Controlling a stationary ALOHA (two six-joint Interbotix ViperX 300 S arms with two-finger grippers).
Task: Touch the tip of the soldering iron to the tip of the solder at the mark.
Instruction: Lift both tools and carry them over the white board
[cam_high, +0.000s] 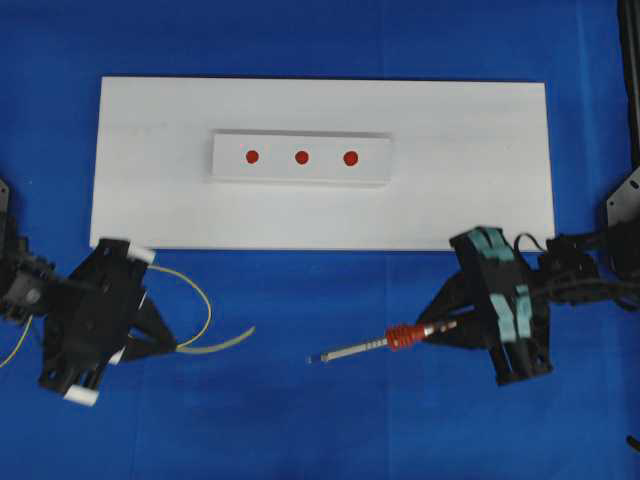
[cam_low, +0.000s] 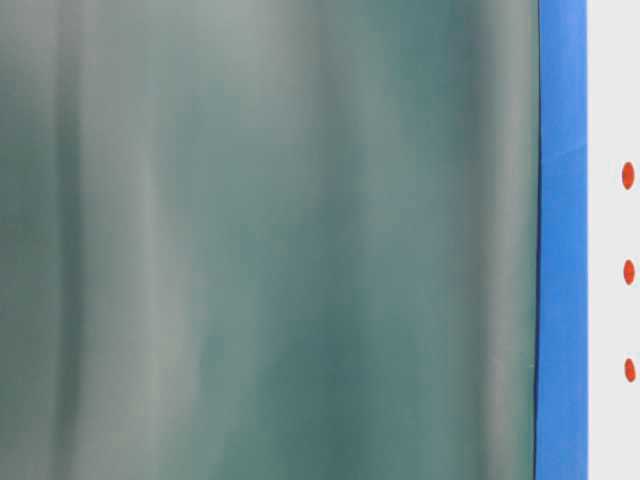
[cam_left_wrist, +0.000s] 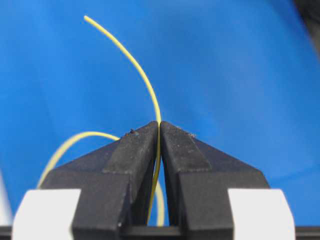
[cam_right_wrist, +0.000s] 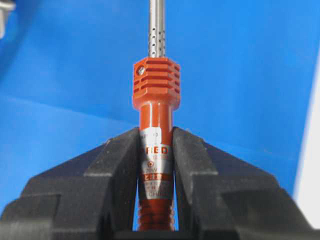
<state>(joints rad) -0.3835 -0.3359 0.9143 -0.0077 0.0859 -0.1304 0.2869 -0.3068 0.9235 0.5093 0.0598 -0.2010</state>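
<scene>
While both tools are held clear of the white board (cam_high: 480, 140), each gripper grasps its item so that the working end projects freely ahead. Left gripper (cam_high: 165, 345): its fingers (cam_left_wrist: 142, 150) are pinched together on the solder (cam_left_wrist: 145, 82), the thin yellow wire passing between the pads and arching forward to a free cut end; surplus wire loops back beside the gripper, which keeps slack out of the working length. In the overhead view the solder (cam_high: 222, 342) lies over the blue surface (cam_high: 300, 420), below the board's lower edge. Right gripper (cam_high: 455, 325): its fingers (cam_right_wrist: 117, 165) are closed on the soldering iron (cam_right_wrist: 156, 125) at the orange-red handle, behind the ribbed collar, presumably so the grip stays away from the metal shaft. The iron (cam_high: 380, 343) points left toward the solder, the two tips well apart. Three red marks (cam_high: 301, 157) sit in a row on a raised white strip (cam_high: 230, 172) at the board's middle; neither tip is near them. The table-level view is mostly blocked by a blurred grey-green mass.
</scene>
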